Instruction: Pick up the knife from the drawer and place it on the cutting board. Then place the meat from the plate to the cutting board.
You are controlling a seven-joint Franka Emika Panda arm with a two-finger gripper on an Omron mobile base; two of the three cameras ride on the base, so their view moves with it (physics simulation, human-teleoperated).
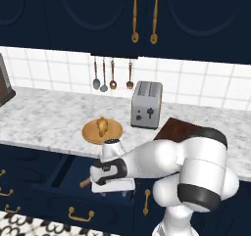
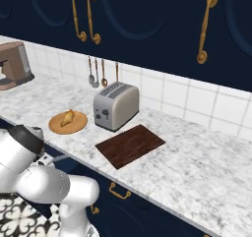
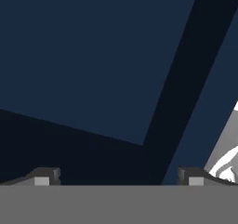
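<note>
Claw [image 1: 112,185] is down inside the open drawer [image 1: 59,174], below the front edge of the worktop [image 1: 44,117]. Hand view: fingertips [image 3: 44,176] stand wide apart, nothing between them, mostly the navy drawer floor and a wall ahead, something pale at the right edge.

Knife [image 1: 86,183]: only a stub of brown handle shows in the left base view, poking out from under the hand toward the drawer's left end. The blade is hidden by the hand, so the long axis seems to run roughly along the drawer's width, though I cannot be sure. Whether the knife lies between the fingers cannot be told.

Judgement: the grasp turns on the handle sitting just to the claw's left; the fingers should straddle that axis crosswise.

Cutting board [image 2: 130,145] lies at the worktop's front edge, right of the toaster [image 2: 116,104]. Meat [image 2: 68,117] sits on the plate [image 2: 78,124], left of the toaster.
</note>
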